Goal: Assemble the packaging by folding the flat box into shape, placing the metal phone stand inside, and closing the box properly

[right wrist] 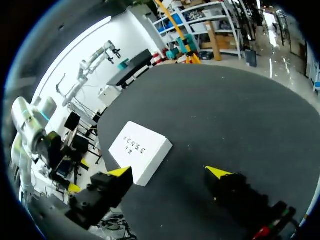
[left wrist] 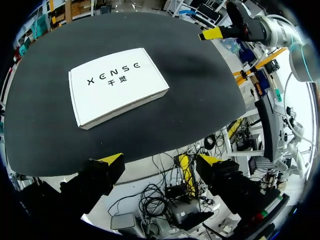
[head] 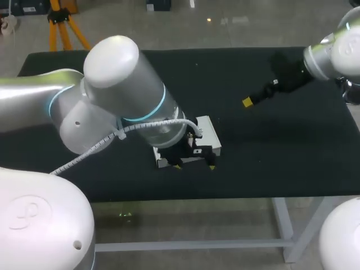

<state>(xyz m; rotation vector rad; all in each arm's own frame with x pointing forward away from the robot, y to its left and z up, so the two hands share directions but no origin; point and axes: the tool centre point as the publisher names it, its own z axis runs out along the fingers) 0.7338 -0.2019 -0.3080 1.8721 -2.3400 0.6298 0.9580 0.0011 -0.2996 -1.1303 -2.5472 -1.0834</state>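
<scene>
A closed white box (head: 207,136) with dark print on its lid lies flat on the black table near the front edge. My left gripper (head: 194,166) hangs open just in front of the box, over the table's front edge, with nothing between its fingers. In the left wrist view the box (left wrist: 117,86) lies ahead of the open left gripper (left wrist: 161,161). My right gripper (head: 247,102) stands apart at the back right, above the table; in its own view it (right wrist: 169,172) is open and empty, with the box (right wrist: 141,151) ahead of it. No metal phone stand shows in any view.
The black table top (head: 270,163) stretches bare to the right of the box. Its front edge (head: 242,197) runs close under my left gripper. My bulky left arm (head: 124,95) hides the table's left middle and part of the box.
</scene>
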